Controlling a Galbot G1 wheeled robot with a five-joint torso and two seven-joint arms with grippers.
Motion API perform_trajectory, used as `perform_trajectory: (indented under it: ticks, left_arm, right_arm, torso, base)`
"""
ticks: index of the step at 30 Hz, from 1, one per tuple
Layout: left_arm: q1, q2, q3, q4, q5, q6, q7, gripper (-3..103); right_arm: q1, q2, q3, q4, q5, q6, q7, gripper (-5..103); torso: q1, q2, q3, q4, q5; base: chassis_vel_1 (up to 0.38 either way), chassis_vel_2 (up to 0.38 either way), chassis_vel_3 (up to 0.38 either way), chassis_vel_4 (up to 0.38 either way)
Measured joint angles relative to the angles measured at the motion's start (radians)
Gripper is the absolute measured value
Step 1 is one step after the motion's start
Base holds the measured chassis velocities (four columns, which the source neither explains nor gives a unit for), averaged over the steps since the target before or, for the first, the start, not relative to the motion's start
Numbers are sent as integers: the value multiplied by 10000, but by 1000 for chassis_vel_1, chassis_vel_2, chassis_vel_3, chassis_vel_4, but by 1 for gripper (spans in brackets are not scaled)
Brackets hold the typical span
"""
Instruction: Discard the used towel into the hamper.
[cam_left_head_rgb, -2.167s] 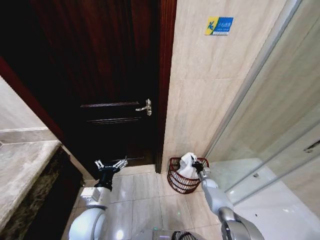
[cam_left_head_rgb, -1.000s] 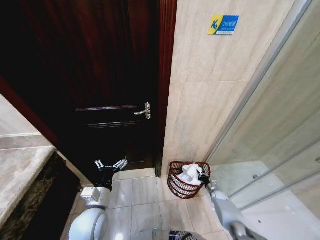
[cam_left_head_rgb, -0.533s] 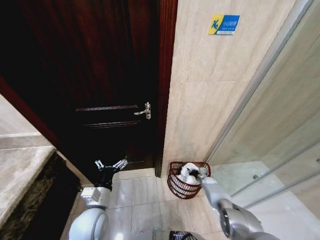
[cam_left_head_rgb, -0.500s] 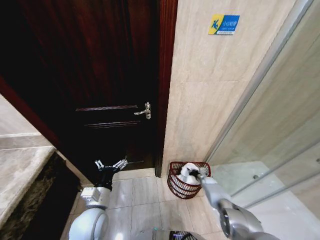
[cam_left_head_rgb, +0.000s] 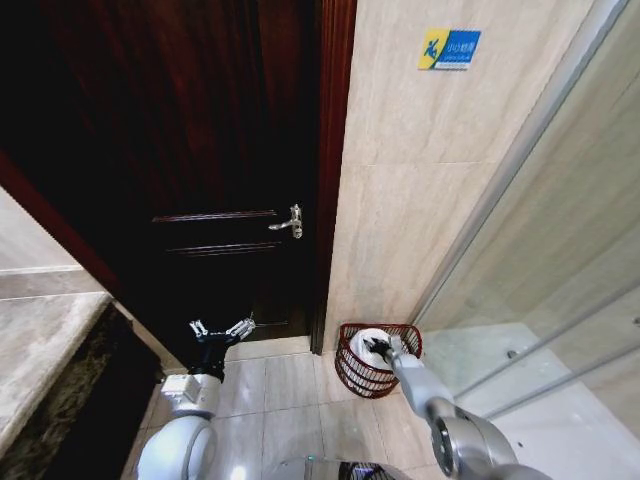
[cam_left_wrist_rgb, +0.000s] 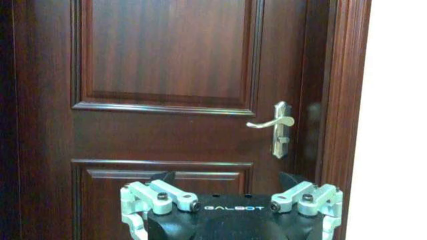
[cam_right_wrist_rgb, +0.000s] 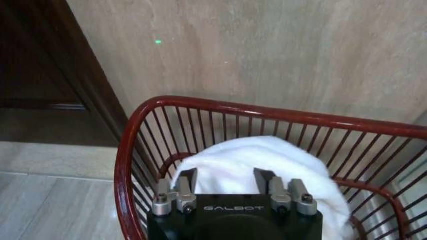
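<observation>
The hamper (cam_left_head_rgb: 356, 378), a dark red wire basket, stands on the floor tiles against the beige wall, just right of the door frame. The white towel (cam_left_head_rgb: 361, 342) lies bunched inside it. My right gripper (cam_left_head_rgb: 377, 347) hangs over the hamper's mouth, right above the towel. In the right wrist view its fingers (cam_right_wrist_rgb: 185, 178) stand apart, the gripper (cam_right_wrist_rgb: 225, 175) open, with the towel (cam_right_wrist_rgb: 247, 152) lying below inside the hamper's rim (cam_right_wrist_rgb: 267, 111). My left gripper (cam_left_head_rgb: 222, 330) is held open in front of the door, away from the hamper; the left wrist view shows this gripper (cam_left_wrist_rgb: 227, 177) holding nothing.
A dark wooden door (cam_left_head_rgb: 200, 150) with a metal handle (cam_left_head_rgb: 291, 221) fills the left. A stone counter (cam_left_head_rgb: 40, 340) is at my far left. A glass shower partition (cam_left_head_rgb: 540, 250) runs along the right. Bare floor tiles (cam_left_head_rgb: 290, 385) lie between my arms.
The towel, held above the hamper at first, now lies inside it. My right gripper came down, drew to the right rim, then came back over the towel and opened. The left arm stayed put.
</observation>
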Motion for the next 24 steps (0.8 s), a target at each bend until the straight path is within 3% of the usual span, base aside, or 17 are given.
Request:
perform_trajectory:
  ticks: [9,14,21,24]
  left_arm:
    - [0,0,0,0,0,0,0,100]
    - [0,0,0,0,0,0,0,100]
    - [0,0,0,0,0,0,0,100]
    - [0,-1,-1,0,0,0,0,100]
  right_arm:
    - [-96,70,372,211,-223,108,-1,94]
    - [-164,85,696,278,-380,385,86,99]
    - [-899,-31,614,1777,405,1363,529,100]
    - [-1507,-147,367,2945,1065,1364,909,100]
  torso:
    - [0,0,0,4,0]
    - [0,0,0,2,0]
    - [0,0,0,2,0]
    - [0,-1,0,4,-2]
  base:
    - [0,0,0,0]
    - [0,0,0,0]
    - [0,0,0,0]
    - [0,0,0,0]
